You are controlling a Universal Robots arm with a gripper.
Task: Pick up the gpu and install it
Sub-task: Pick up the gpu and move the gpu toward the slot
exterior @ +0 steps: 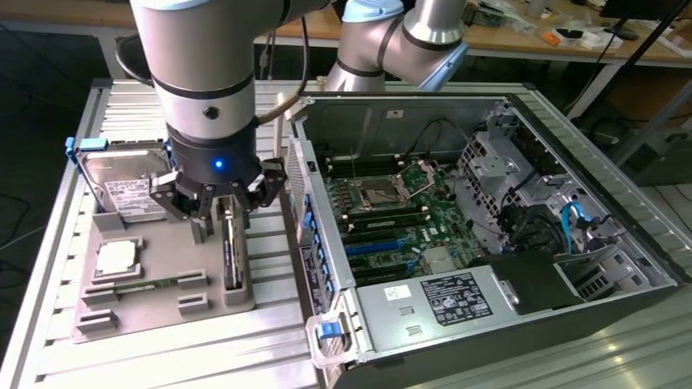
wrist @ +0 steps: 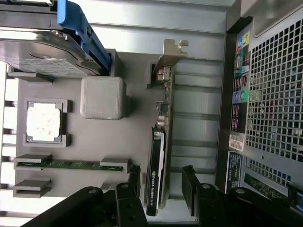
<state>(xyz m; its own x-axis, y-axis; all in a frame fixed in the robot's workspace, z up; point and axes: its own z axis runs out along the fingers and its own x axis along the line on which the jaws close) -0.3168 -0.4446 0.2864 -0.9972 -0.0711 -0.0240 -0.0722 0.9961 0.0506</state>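
Both fingers (wrist: 189, 184) of the end effector (exterior: 222, 220) are spread apart, gripping nothing, one on either side of the gpu (exterior: 230, 258). The card sits straight below the end effector, standing on edge in a slot of the grey tray (exterior: 162, 255) on the worktop (exterior: 54, 271). Its long axis runs along the gap between the fingers, so they face its flat sides.

One gpu (exterior: 230, 247). One silver hard drive (exterior: 125, 182). One small square chip (exterior: 116, 257). One thin green stick (wrist: 71, 164). One grey tray (exterior: 162, 312). One big computer box (exterior: 368, 121). One gripper (exterior: 224, 223), two black fingers (wrist: 188, 182). One robot arm (exterior: 200, 65).
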